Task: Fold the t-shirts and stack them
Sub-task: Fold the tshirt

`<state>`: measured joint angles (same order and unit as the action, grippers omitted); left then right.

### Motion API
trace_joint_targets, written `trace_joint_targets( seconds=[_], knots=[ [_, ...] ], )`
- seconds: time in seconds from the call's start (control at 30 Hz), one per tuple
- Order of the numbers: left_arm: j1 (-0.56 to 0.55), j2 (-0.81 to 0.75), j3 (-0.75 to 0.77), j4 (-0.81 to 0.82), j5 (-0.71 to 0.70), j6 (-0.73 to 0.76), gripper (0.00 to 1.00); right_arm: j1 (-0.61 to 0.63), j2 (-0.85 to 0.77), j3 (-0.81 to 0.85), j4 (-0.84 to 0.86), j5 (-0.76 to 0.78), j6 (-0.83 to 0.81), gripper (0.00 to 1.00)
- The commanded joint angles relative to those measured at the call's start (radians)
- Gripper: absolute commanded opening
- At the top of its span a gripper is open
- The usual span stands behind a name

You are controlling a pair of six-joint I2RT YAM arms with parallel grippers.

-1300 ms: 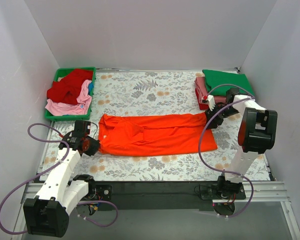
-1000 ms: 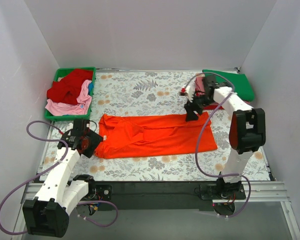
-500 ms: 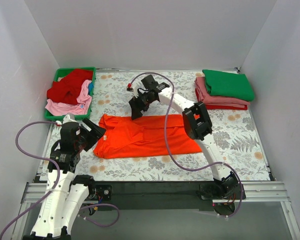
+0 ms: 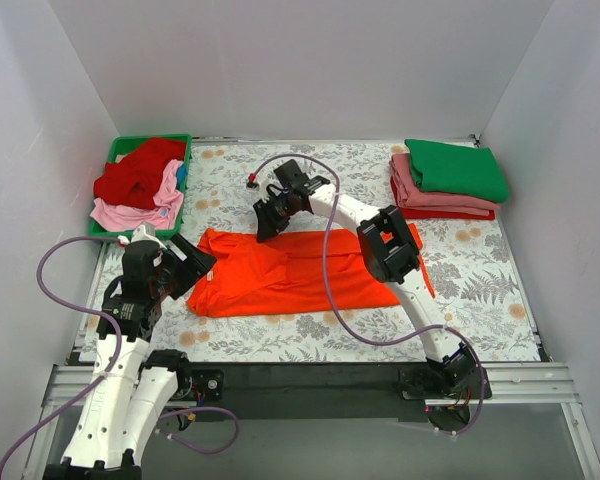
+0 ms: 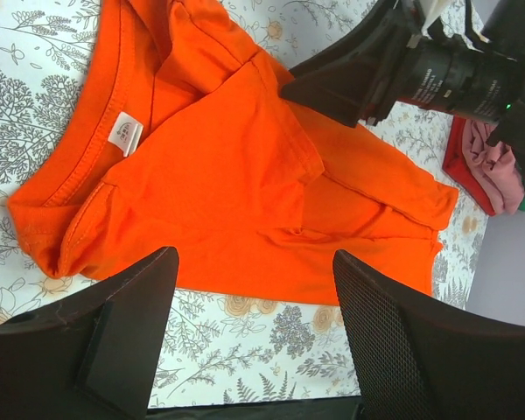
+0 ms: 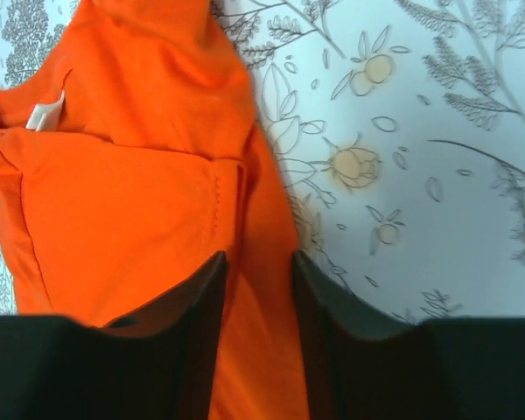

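Right gripper [image 6: 257, 262]: jaws drawn narrow, set astride the far edge of the orange t-shirt [image 4: 300, 275], with a strip of orange cloth showing in the gap; whether the cloth is actually pinched cannot be told. White neck label [image 6: 44, 114] lies near, on the collar side of the jaws. Right arm [image 4: 380, 245] reaches from its base across the shirt's right half to that far edge. Left gripper [image 5: 254, 262]: jaws wide, nothing between them, held over the collar end of the same shirt at its left. Orange t-shirt: spread as a long band across the middle of the table [image 4: 280, 180], collar to the left, cloth doubled over itself in places, hem end to the right partly hidden by the right arm. Table: covered in a pale floral print. Far right corner: stack of folded shirts, well apart from both grippers, with the green t-shirt [image 4: 455, 168] on top, the dusty pink t-shirt [image 4: 425, 195] under it and a red t-shirt [image 4: 465, 213] at the bottom. Far left corner: green tray [image 4: 115, 150] holding a crumpled dark red t-shirt [image 4: 138, 172] lying over a light pink t-shirt [image 4: 135, 213].
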<state>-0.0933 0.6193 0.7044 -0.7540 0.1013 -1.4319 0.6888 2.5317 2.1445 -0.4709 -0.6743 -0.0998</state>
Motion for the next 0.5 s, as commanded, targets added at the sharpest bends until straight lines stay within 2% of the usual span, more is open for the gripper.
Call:
trace_joint_targets(
  seconds=[0.0,0.03,0.13,0.23,0.3,0.47],
  knots=[
    [0.006,-0.003,0.012,0.016,0.025,0.021,0.70,0.028,0.036,0.001,-0.075,0.025,0.012,0.32],
    [0.006,-0.003,0.015,0.015,0.025,0.024,0.70,0.026,0.041,0.017,-0.077,0.054,0.015,0.16],
    [0.006,-0.001,0.027,0.005,0.031,0.033,0.70,0.017,0.065,0.103,-0.074,0.116,0.035,0.01],
    [0.006,-0.001,0.030,-0.004,0.028,0.036,0.70,-0.020,0.087,0.192,-0.034,0.210,0.132,0.01],
    [0.006,0.003,0.030,-0.007,0.026,0.036,0.70,-0.072,0.082,0.195,0.055,0.283,0.252,0.01],
    [0.006,0.019,0.023,-0.002,0.032,0.037,0.70,-0.173,0.055,0.157,0.175,0.418,0.370,0.01]
  ],
)
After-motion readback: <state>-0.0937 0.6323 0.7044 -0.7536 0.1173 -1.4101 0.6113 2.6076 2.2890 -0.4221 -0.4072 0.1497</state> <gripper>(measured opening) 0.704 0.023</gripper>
